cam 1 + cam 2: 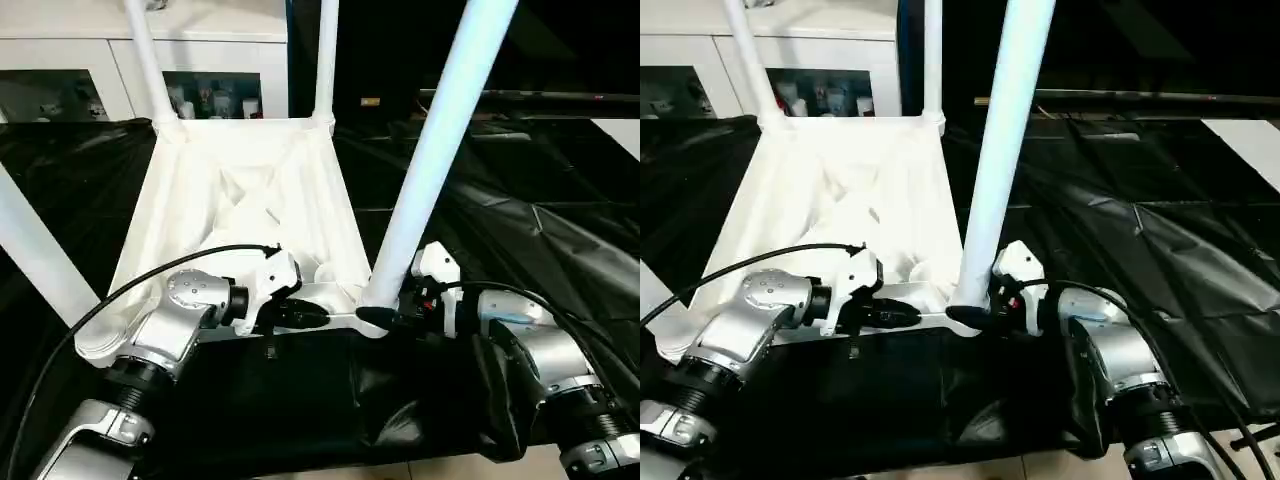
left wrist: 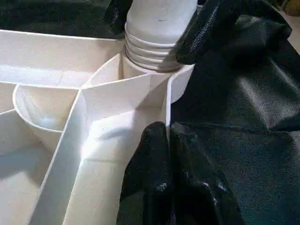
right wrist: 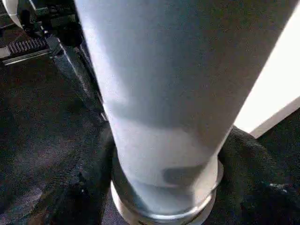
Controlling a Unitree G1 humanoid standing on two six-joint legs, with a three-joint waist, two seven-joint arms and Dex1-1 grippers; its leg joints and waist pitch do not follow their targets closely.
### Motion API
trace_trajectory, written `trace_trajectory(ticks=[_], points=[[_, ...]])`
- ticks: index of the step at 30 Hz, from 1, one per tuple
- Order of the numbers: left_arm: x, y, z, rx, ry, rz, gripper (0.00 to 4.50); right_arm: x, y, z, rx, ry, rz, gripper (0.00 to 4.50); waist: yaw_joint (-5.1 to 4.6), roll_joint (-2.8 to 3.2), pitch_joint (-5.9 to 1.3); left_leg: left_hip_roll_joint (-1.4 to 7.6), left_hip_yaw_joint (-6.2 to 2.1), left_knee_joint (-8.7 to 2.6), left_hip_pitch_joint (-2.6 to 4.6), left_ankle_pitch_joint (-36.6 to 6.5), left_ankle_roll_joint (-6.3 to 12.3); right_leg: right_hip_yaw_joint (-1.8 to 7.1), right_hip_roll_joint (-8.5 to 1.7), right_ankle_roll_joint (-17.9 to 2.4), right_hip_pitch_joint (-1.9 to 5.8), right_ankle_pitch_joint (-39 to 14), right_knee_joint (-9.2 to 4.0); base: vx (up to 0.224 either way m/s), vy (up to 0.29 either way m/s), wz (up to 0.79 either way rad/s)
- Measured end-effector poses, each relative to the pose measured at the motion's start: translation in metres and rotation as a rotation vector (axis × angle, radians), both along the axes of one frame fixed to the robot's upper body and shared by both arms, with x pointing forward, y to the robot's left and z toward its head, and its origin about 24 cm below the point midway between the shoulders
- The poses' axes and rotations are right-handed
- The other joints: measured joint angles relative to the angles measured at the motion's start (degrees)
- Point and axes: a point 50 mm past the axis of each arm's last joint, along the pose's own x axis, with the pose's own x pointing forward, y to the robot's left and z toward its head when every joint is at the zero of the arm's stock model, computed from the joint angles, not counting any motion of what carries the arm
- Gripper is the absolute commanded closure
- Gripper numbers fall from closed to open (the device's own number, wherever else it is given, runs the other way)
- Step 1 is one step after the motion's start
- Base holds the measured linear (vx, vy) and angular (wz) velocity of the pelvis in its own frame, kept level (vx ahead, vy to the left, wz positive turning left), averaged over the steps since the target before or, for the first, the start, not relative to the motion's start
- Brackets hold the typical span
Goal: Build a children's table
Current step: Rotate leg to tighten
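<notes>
The children's table top [image 1: 240,200] lies upside down on the black cloth, ribbed underside up. Two white legs [image 1: 148,60] [image 1: 326,60] stand in its far corner sockets and another [image 1: 35,250] at the near left. The near right leg [image 1: 430,170] stands upright in its corner socket [image 2: 140,70]. My right gripper [image 1: 375,318] is shut around that leg's ridged base, one finger [image 2: 206,33] on each side. My left gripper [image 1: 322,315] is pinched shut on the thin near rim [image 2: 167,103] just beside that corner.
The black-draped work table [image 1: 520,200] stretches to the right and front, with wrinkled cloth under my forearms. A white cabinet with glass doors [image 1: 60,70] stands behind. A dark bar [image 1: 530,95] runs across the back right. A black cable [image 1: 150,275] loops over my left arm.
</notes>
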Motion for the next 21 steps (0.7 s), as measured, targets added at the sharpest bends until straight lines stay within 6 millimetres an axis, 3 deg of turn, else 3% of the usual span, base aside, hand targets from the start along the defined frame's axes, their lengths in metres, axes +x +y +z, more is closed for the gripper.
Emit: trace_trajectory(ticks=[7, 14, 20, 21], points=[[0.016, -0.021, -0.003, 0.010, -0.077, 0.180, 4.50, 0.019, 0.006, -0.011, 0.038, -0.044, -0.362, 1.78, -0.71, -0.25, -0.04, 0.05, 0.13, 0.08, 0.11, 0.0, -0.01, 0.03, 0.00, 0.2, 0.01, -0.1, 0.03, 0.000, 0.000, 0.00], [0.031, -0.063, -0.008, 0.015, -0.110, 0.353, 4.50, 0.036, 0.021, -0.020, 0.071, -0.037, -0.826, 1.80, -0.87, -0.34, -0.34, 0.01, 0.18, 0.11, 0.20, 0.0, 0.00, 0.03, -0.10, 0.2, 0.27, -0.1, -0.14, 0.000, 0.000, 0.00], [0.033, -0.079, -0.009, 0.002, -0.143, 0.384, 4.50, 0.040, 0.025, -0.021, 0.098, -0.052, -0.930, 1.80, -0.65, -0.29, -0.41, -0.19, 0.32, 0.09, 0.13, 0.0, 0.08, -0.02, -0.43, 0.3, 0.32, -0.2, -0.14, 0.000, 0.000, 0.00], [0.033, -0.078, -0.009, -0.004, -0.151, 0.380, 4.50, 0.040, 0.025, -0.020, 0.103, -0.057, -0.928, 1.45, -0.63, -0.30, -0.40, -0.19, 0.32, 0.09, 0.07, 0.0, 0.08, -0.04, -0.43, 0.3, 0.27, -0.2, -0.14, 0.000, 0.000, 0.00]])
